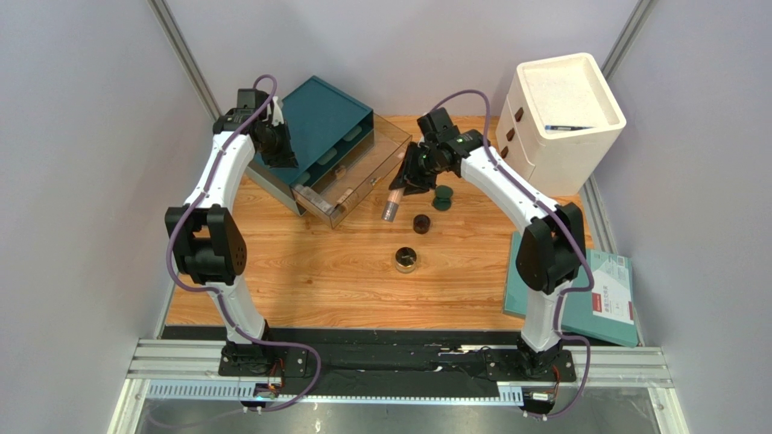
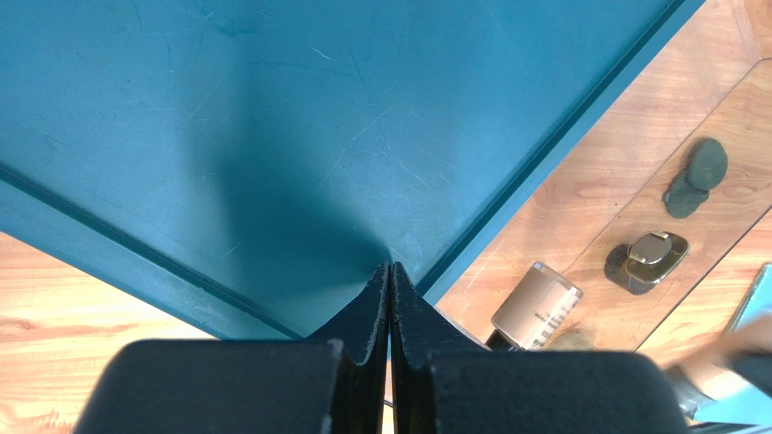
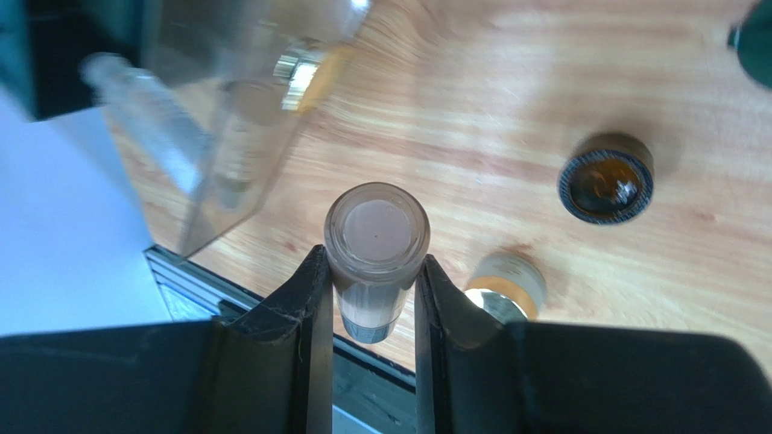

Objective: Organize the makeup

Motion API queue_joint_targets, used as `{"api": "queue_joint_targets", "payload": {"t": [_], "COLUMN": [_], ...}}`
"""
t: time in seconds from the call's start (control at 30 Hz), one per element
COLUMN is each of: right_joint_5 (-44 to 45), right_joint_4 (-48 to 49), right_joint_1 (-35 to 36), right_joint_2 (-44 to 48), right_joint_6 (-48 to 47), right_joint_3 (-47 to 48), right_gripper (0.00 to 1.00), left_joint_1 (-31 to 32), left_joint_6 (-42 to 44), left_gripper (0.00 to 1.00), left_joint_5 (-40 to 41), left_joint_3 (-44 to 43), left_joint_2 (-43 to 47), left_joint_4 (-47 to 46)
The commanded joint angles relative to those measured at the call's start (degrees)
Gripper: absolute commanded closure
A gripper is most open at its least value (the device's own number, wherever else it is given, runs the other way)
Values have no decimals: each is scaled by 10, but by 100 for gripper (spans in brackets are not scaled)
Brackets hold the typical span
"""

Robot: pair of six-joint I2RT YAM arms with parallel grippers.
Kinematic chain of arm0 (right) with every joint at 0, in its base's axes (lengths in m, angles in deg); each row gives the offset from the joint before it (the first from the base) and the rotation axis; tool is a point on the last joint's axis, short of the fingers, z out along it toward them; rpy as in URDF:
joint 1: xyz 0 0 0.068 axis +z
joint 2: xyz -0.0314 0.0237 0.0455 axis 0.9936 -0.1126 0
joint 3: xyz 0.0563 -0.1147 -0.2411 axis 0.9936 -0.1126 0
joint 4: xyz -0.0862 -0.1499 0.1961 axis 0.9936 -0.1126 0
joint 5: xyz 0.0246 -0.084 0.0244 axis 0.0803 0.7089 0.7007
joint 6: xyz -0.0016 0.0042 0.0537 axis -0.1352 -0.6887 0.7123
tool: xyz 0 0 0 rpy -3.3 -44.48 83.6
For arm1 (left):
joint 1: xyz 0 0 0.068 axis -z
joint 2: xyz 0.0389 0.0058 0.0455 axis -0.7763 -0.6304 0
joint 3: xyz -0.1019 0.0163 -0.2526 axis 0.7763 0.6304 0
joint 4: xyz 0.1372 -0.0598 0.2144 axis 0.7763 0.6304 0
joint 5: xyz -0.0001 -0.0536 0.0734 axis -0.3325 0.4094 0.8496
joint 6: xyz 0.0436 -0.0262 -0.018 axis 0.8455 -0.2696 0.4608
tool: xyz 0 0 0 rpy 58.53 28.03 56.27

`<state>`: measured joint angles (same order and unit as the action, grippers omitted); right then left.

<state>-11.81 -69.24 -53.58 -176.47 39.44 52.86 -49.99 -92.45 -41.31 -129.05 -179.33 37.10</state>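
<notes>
My right gripper (image 1: 405, 181) is shut on the beige tube with grey cap (image 1: 391, 204) and holds it tilted above the table beside the pulled-out clear drawer (image 1: 367, 167). In the right wrist view the tube (image 3: 376, 226) sits between my fingers (image 3: 313, 271). The dark brown jar (image 1: 421, 223), the gold compact (image 1: 406, 260) and the dark green piece (image 1: 442, 197) stand on the table. The beige black-capped bottle (image 2: 536, 306) and the clear bottle (image 3: 145, 117) lie in the drawer. My left gripper (image 1: 276, 154) is shut and empty, tips on the teal drawer box top (image 2: 272, 136).
The teal drawer box (image 1: 322, 117) stands at the back left with its clear drawer drawn out toward the middle. The white drawer cabinet (image 1: 562, 117) stands at the back right with a pen on top. A teal flat box (image 1: 593, 289) lies at the right edge.
</notes>
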Motion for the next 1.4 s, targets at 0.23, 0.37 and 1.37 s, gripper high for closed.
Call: {"api": "queue_joint_targets", "payload": {"t": [0.23, 0.37, 1.37], "right_joint_5": [-89, -95, -61], "right_joint_4": [258, 263, 267], "right_joint_1": [-2, 3, -12], "right_joint_2": [-75, -163, -15], "right_joint_6": [109, 136, 162], "right_joint_3": [133, 245, 6], "right_gripper": [100, 99, 100], "left_joint_1": [-5, -4, -6], "left_joint_6": [9, 10, 19], "left_gripper": [100, 100, 100], "left_joint_5": [18, 18, 12], "left_joint_3": [30, 25, -14], "left_joint_2": [-26, -26, -48], "left_joint_4": [59, 62, 76]}}
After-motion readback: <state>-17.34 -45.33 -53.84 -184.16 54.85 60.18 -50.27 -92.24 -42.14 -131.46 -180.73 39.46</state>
